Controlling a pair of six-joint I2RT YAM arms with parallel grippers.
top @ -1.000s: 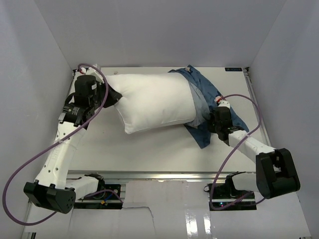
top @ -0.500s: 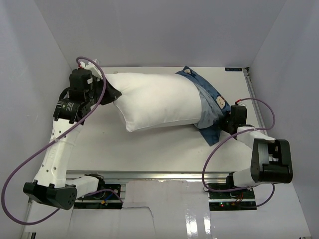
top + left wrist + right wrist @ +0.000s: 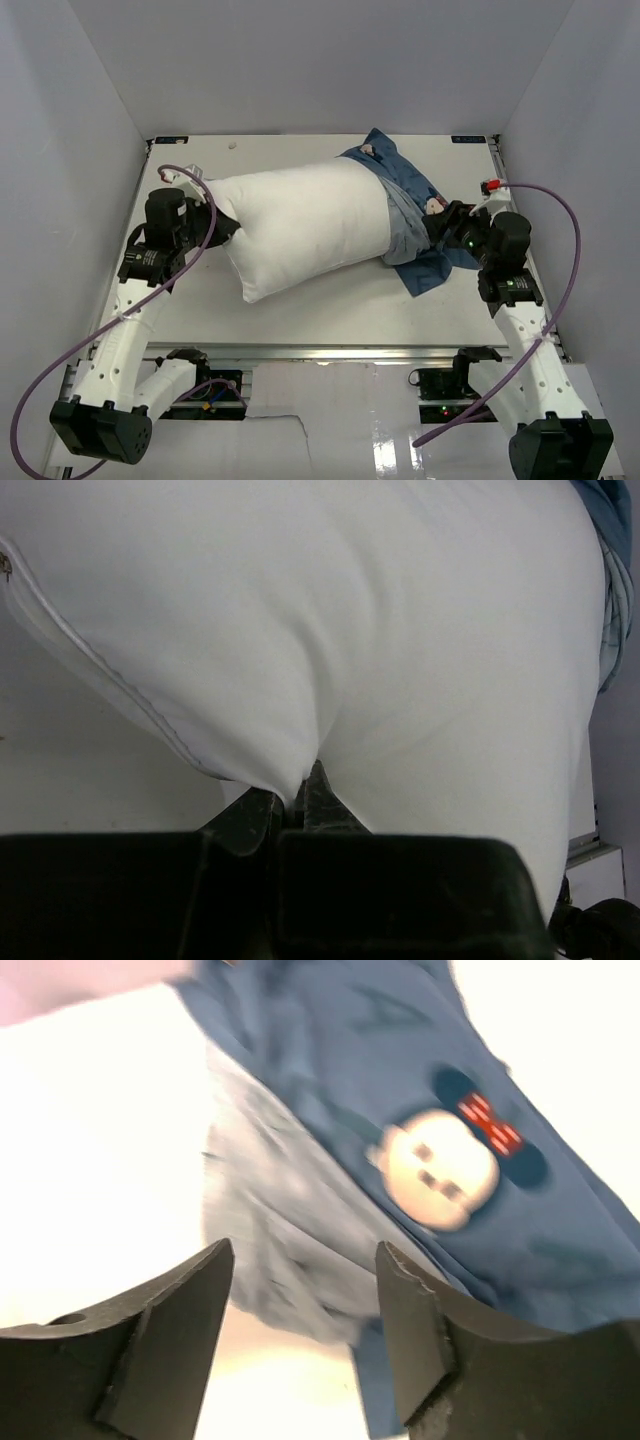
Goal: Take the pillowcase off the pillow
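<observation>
The white pillow (image 3: 300,225) lies slantwise across the table's middle. Its right end still sits inside the bunched blue pillowcase (image 3: 415,195), printed with mouse faces and red bows. My left gripper (image 3: 222,222) is shut on the pillow's left end. In the left wrist view its jaws (image 3: 295,795) pinch a fold of the white pillow (image 3: 400,630), with the pillowcase (image 3: 615,570) at the far right. My right gripper (image 3: 447,226) hovers open at the pillowcase's right edge. In the right wrist view its gripper (image 3: 305,1260) holds nothing; the pillowcase (image 3: 400,1110) lies just beyond.
White enclosure walls (image 3: 80,120) close in the table on the left, back and right. A metal rail (image 3: 330,352) with the arm bases runs along the near edge. Purple cables (image 3: 560,250) loop off both arms.
My right gripper has opened and let go of the pillowcase, and it has risen above it. The left gripper has pulled the pillow's left end nearer.
</observation>
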